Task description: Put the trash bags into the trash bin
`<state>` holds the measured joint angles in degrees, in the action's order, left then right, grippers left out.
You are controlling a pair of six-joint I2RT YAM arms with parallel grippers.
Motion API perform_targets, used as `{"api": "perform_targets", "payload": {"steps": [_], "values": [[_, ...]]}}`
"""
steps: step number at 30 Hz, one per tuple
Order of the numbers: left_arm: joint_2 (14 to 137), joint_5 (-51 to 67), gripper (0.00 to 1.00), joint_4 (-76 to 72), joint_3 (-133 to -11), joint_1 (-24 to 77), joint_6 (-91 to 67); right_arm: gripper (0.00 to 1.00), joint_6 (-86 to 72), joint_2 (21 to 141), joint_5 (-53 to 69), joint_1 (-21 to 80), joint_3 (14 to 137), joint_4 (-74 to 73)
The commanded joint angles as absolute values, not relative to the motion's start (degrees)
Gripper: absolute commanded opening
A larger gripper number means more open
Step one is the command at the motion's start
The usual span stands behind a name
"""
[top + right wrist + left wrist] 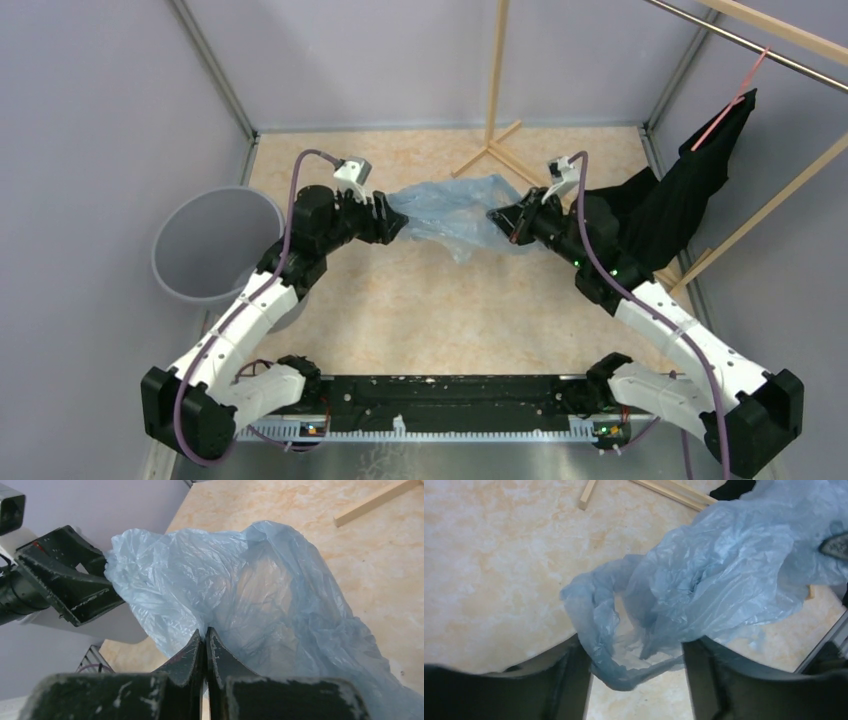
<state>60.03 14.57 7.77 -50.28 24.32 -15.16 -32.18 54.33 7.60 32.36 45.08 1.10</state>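
Round grey plastic trash bin (205, 240) stands at the left edge of the desk (440, 310), mouth up. The left arm's forearm overlaps its rim in the top view.

Thin light-blue film trash bag (452, 215) is mid-desk, well apart from the bin, spread between both arms.

Right gripper (205, 639) is pinched tight on the film and acts as the anchor. Left gripper (635, 649) is wide, with the bag's rolled edge lying between its fingers, unclamped. It looks set to take the other side so the mouth spreads.

Beyond: the foot of the wooden stand (495, 100) is just behind the bag, and the black cloth garment (680, 200) hangs far right behind the right arm. Snag risk.
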Motion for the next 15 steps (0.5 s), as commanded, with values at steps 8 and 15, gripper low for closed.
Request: {"api": "perform_targets", "payload": {"steps": [8,15], "values": [[50.00,20.11,0.99,-1.70,-48.13,24.08,-13.54,0.00,-29.97,57.71,10.78,32.31,49.54,-4.98],[50.29,-1.06,0.99,6.14,-49.74,24.06,-15.18,0.00,-29.67,58.57,7.91,32.30,49.54,-5.34]]}}
